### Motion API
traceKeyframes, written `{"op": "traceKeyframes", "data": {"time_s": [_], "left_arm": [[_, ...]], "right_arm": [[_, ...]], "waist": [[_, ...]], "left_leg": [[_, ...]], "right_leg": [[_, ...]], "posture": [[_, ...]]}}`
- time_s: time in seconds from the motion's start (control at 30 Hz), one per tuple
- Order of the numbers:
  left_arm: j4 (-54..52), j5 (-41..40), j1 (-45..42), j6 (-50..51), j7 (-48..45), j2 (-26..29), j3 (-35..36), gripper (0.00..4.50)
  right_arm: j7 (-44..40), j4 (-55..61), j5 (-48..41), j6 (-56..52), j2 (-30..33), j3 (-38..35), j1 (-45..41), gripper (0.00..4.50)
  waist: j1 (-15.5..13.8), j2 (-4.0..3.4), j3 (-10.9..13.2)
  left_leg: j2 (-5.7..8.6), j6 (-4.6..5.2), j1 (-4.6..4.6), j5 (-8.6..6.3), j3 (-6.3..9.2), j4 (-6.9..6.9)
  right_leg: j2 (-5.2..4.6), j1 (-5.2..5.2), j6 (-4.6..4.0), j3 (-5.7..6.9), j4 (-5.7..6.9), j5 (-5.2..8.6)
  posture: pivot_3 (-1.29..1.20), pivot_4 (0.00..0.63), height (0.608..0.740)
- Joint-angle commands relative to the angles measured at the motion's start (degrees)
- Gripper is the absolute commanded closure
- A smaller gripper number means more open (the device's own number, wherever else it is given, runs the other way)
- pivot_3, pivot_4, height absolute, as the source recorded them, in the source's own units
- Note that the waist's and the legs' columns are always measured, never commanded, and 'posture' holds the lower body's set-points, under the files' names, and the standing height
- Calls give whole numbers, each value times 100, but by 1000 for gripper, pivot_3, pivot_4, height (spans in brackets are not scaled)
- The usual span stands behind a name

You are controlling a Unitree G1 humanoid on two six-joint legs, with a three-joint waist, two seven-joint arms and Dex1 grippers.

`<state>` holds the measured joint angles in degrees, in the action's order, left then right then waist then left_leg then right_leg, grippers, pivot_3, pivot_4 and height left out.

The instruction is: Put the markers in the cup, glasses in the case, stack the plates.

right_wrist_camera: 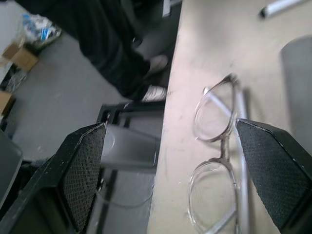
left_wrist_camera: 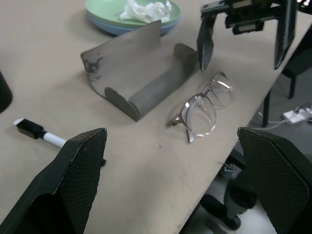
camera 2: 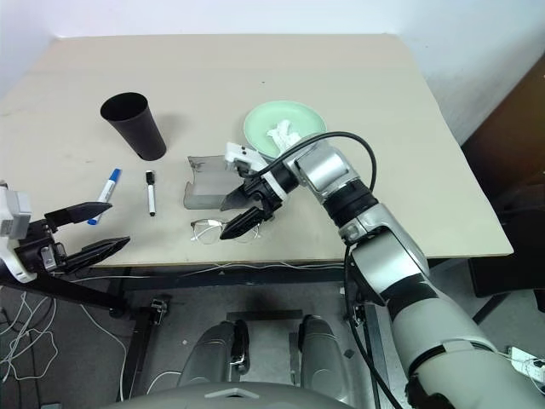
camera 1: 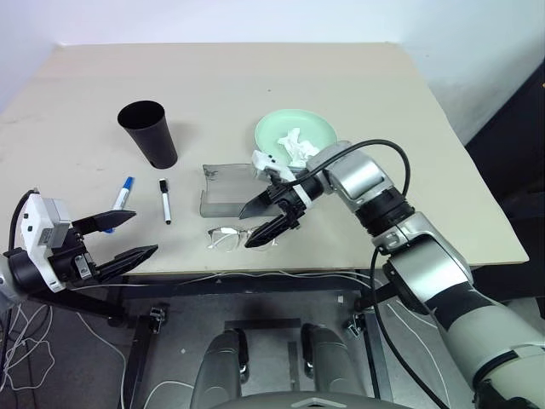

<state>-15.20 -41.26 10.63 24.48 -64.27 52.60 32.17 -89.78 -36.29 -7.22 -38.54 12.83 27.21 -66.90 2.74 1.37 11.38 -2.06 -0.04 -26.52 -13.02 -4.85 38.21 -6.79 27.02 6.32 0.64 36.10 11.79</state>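
The right claw (camera 1: 271, 218) hangs open just above the thin-rimmed clear-lensed glasses (camera 1: 232, 236), which lie near the beige desk's (camera 1: 255, 77) front edge, just in front of the open grey fabric case (camera 1: 226, 189). The left claw (camera 1: 125, 236) is open too, off the desk's front-left edge. The blue-capped (camera 1: 122, 197) and black-capped (camera 1: 164, 201) white markers lie before the tall black cup (camera 1: 148, 133); a mint plate (camera 1: 294, 129) holds crumpled white tissue (camera 1: 298, 145).

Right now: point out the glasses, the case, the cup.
glasses (camera 1: 228, 238), left eye view, left lens.
case (camera 1: 223, 201), left eye view, inner floor.
cup (camera 1: 152, 141), left eye view, outer wall.
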Motion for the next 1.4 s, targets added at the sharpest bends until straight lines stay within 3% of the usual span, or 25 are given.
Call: {"op": "traceKeyframes", "data": {"time_s": [0.03,0.37,0.47,0.53,0.57,0.73,0.77,0.87,1.0,1.27,1.4], "left_arm": [[52,166,-111,-144,-157,75,-133,0],[237,587,-348,-518,-149,-197,-543,0],[228,620,-376,-540,-134,-229,-586,0],[211,644,-380,-550,-131,-236,-596,0],[208,657,-383,-558,-130,-237,-600,0],[185,704,-424,-571,-98,-262,-643,0],[183,720,-428,-582,-87,-274,-658,0],[167,741,-426,-602,-55,-305,-693,0],[135,751,-386,-620,-13,-341,-720,0],[122,750,-340,-623,19,-348,-720,0],[110,763,-340,-665,53,-358,-700,0]], "right_arm": [[26,-405,237,328,-207,135,-390,31],[-16,-1413,942,867,-523,439,-715,31],[-83,-1522,1035,961,-578,429,-735,612],[-94,-1556,1084,974,-622,416,-742,1269],[-100,-1569,1110,989,-637,409,-743,1269],[-75,-1619,1176,973,-708,338,-771,2598],[-63,-1635,1183,967,-723,326,-778,2598],[-38,-1670,1192,938,-764,293,-798,3296],[-17,-1662,1164,853,-811,208,-848,4462],[-198,-1488,1048,721,-652,27,-988,4462],[-272,-995,261,624,-296,-37,-1093,4462]], "waist": [[4,0,0],[5,2,-1],[5,3,-2],[2,2,-1],[4,2,-1],[4,2,-1],[5,2,-1],[7,2,-1],[18,3,-2],[50,4,-2],[54,3,-2]], "left_leg": [[0,-2,-1,1,-5,-1],[-1,-5,-5,3,-24,-4],[-3,-8,-2,5,-23,-4],[-3,-10,-4,6,-23,-4],[-3,-10,-4,7,-23,-3],[-6,-11,-4,7,-24,-4],[-6,-11,-4,7,-23,-4],[-6,-11,-4,7,-24,-4],[-6,-11,-2,8,-24,-3],[-11,-19,-2,13,-19,-2],[-12,-19,-4,13,-20,-2]], "right_leg": [[1,3,0,0,1,0],[2,10,-1,1,4,-1],[3,8,-4,2,6,-3],[3,10,-6,2,6,-5],[3,10,-6,2,6,-5],[6,10,-6,2,6,-5],[6,10,-6,2,6,-5],[7,10,-6,2,6,-5],[8,8,-6,3,7,-5],[11,9,-14,5,12,-10],[10,11,-14,8,11,-10]], "posture": [[0,150,691],[0,150,691],[0,150,691],[0,150,691],[0,150,691],[0,150,691],[0,150,691],[0,150,691],[0,150,691],[0,150,691],[0,150,691]]}}
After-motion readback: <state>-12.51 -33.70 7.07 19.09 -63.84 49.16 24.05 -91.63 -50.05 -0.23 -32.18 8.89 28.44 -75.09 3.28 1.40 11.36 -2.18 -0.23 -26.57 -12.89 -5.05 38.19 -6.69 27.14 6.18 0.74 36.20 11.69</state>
